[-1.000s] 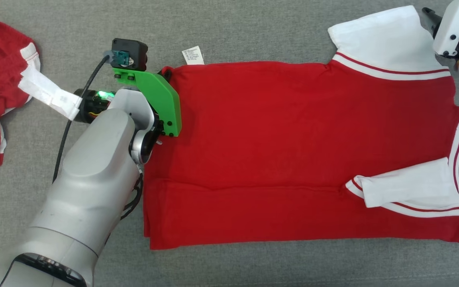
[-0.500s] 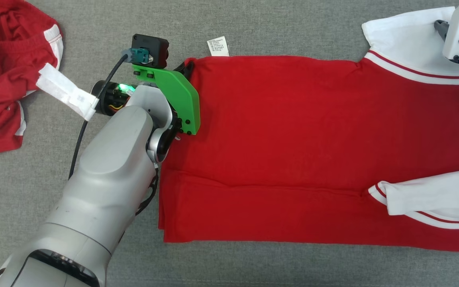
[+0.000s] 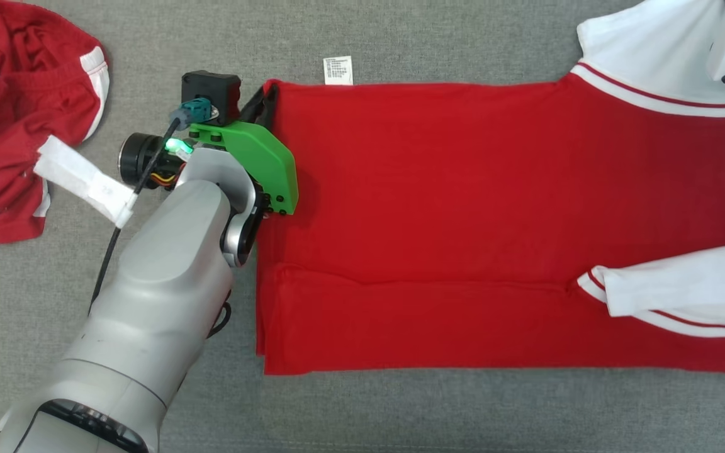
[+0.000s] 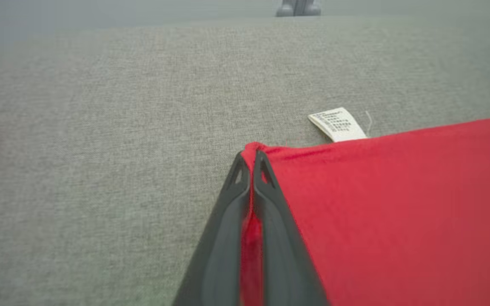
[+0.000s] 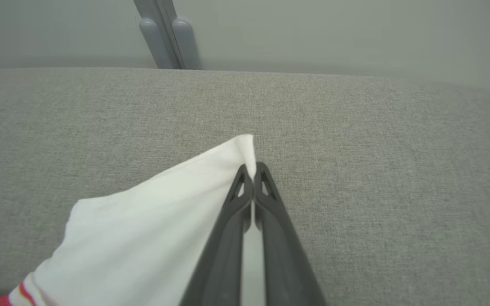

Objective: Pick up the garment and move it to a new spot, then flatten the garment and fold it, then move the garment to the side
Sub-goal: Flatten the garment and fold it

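Between the 2 dark fingers of the left gripper [image 4: 251, 163] sits a red corner of the garment [image 3: 463, 207]. The jaws are pressed together on the hem, and a strip of red cloth shows down the slit between them. Just right of that claw's tips and a little beyond them, a white care label [image 4: 337, 124] pokes out from under the red edge onto the grey fabric surface [image 4: 100, 148]. From the pinched corner the red body spreads away to the claw's right, lying flat, with 1 long fold line running across the part behind the claw, nearer the robot. A green bracket [image 3: 255, 157] on the left wrist overlaps the garment's side edge in the head view, with a black camera block [image 3: 210, 93] just beside the fingers.

The right gripper [image 5: 252, 170] is clamped on the corner of a white sleeve [image 5: 155, 221] — the sleeve's tip peeks just past the fingertips. The white cloth fans out to the claw's left and back toward the wrist, ending in a red-striped cuff band at the view's lower left. Beyond this claw lies bare grey surface, then a blurred grey upright [image 5: 164, 38], possibly a frame leg. Well behind the right claw, the 2nd sleeve [image 3: 671, 292] lies folded across the red body.

Far to the left of the left claw, a crumpled red-and-white garment [image 3: 4, 113] lies apart from the spread one.
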`<state>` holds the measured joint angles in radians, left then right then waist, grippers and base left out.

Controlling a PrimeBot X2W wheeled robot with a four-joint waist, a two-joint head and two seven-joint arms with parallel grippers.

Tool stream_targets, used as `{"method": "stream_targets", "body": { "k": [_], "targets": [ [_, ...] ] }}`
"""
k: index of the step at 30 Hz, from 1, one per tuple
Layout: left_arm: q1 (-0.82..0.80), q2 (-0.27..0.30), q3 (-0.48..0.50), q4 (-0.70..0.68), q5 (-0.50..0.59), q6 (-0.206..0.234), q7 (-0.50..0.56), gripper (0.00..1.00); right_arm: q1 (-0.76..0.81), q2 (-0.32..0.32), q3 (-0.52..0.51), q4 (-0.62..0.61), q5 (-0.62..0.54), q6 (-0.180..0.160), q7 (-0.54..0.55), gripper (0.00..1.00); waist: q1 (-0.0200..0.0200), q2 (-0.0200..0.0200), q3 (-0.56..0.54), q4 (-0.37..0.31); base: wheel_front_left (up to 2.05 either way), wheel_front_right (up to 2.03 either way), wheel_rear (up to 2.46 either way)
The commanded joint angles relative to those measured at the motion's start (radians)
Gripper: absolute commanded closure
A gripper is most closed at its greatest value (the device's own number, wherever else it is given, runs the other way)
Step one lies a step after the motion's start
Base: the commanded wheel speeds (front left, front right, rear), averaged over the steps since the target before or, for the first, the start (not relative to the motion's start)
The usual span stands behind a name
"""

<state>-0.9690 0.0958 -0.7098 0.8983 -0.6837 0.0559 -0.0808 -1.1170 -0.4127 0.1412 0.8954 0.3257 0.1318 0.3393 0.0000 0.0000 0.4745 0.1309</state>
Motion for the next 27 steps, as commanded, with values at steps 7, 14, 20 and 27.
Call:
{"method": "stream_targets", "body": {
  "k": [7, 14, 20, 27],
  "targets": [
    [0.041, 0.013, -0.003, 0.013, 0.002, -0.027, -0.077, 1.0, 0.093, -0.012, 0.022, -0.016, 0.059, -0.002, -0.054, 1.0, 0.0, 0.0, -0.067, -0.019, 0.0, 0.0, 0.0],
    [0.139, 0.028, -0.001, -0.016, 0.0, -0.049, -0.159, 1.0, 0.234, -0.053, 0.12, -0.132, 0.156, -0.002, -0.086, 1.0, 0.0, 0.0, -0.142, -0.035, 0.0, 0.0, 0.0],
    [0.264, 0.057, 0.007, -0.077, 0.016, -0.054, -0.182, 1.0, 0.383, -0.111, 0.189, -0.253, 0.224, -0.002, -0.092, 1.0, 0.0, 0.0, -0.21, -0.052, 0.0, 0.0, 0.0],
    [0.386, 0.09, 0.043, -0.151, 0.034, -0.039, -0.185, 1.0, 0.542, -0.174, 0.244, -0.38, 0.293, -0.002, -0.041, 1.0, 0.0, 0.0, -0.268, -0.075, 0.0, 0.0, 0.0]
  ]
}}
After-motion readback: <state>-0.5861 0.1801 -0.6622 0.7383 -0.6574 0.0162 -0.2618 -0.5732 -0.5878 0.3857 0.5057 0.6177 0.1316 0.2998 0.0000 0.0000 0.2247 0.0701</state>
